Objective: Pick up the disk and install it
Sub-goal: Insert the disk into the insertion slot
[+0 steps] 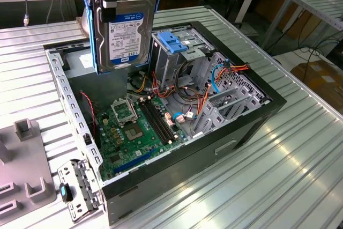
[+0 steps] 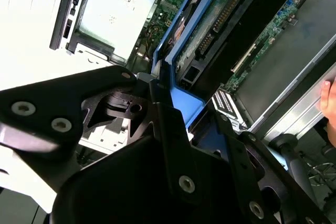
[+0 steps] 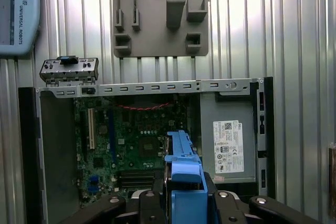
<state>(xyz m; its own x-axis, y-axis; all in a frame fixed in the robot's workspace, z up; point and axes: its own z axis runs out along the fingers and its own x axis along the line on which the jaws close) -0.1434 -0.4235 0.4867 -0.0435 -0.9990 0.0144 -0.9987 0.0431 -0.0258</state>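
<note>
Blue-railed disk (image 1: pixel 127 30), clamped in jaws, hangs upright over open case (image 1: pixel 241 132).

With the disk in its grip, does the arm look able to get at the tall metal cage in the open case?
Probably yes. The pincer, shut on the disk, hangs above the open case near the cage, with nothing between them. A light-blue block sits on the cage's top, and cables crowd its base.

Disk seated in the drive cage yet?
No, in the exterior view the disk hangs upright in the claw above the open case, clear of the metal cage.
</note>
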